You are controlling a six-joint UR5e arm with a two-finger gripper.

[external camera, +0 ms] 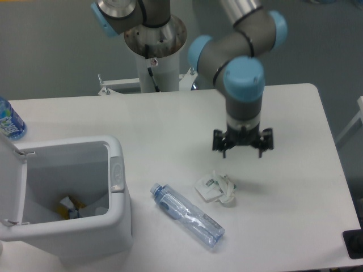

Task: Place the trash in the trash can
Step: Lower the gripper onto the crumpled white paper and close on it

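Hovering above the wrapper [216, 188], the gripper [243, 148] (fingers spread, holding nothing).

Even, diffuse overhead light, fairly bright; the white rectangular table [170, 122] near washed-out but without hard glare; soft faint shadow under the black two-finger gripper [243, 145]; overall image soft and slightly noisy, the arm's blue-capped joints mildly blurred; no marked edge distortion.
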